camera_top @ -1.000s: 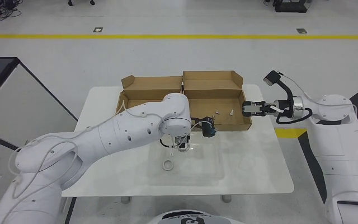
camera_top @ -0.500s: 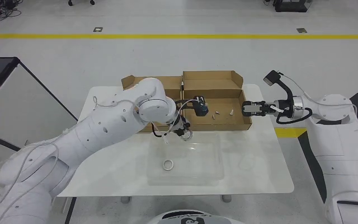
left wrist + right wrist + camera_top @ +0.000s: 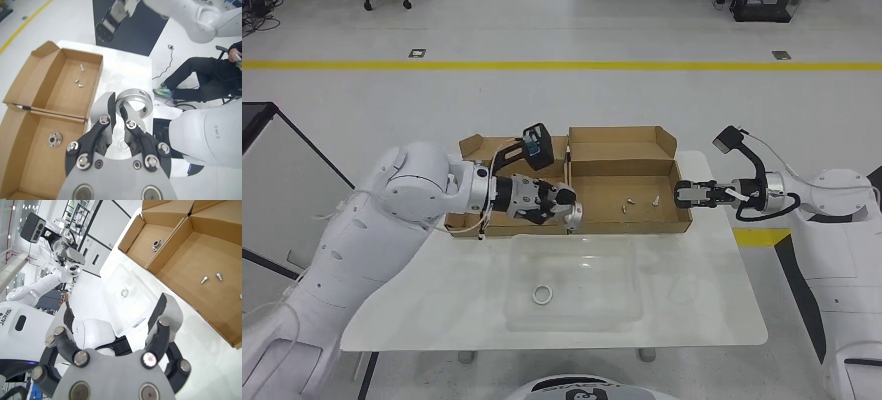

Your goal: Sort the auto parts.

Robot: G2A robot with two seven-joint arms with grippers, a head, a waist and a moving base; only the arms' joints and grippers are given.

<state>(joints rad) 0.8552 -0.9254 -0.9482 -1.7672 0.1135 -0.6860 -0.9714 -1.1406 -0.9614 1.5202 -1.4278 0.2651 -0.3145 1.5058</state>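
The left gripper (image 3: pixel 117 107) was closed to a narrow gap on the wall of a silver metal ring collar (image 3: pixel 136 92), with one pad inside the bore and the other outside. I judge this grip was chosen though the collar was narrow enough to take across. It hung in the air near the seam where two open brown cardboard boxes met, seemingly above the white table (image 3: pixel 692 300). The left box (image 3: pixel 28 147) held a silver flanged hub (image 3: pixel 54 139) and the right box (image 3: pixel 62 98) three small silver bolts (image 3: pixel 76 81). So the collar probably belonged with the hub, where much floor was free. The thin walls and upright flaps were the edges to pass over. A smaller silver ring (image 3: pixel 540 294) lay in the clear plastic tray (image 3: pixel 592 270). The right gripper (image 3: pixel 115 303) was wide open and empty beside the right box's outer wall, well apart.
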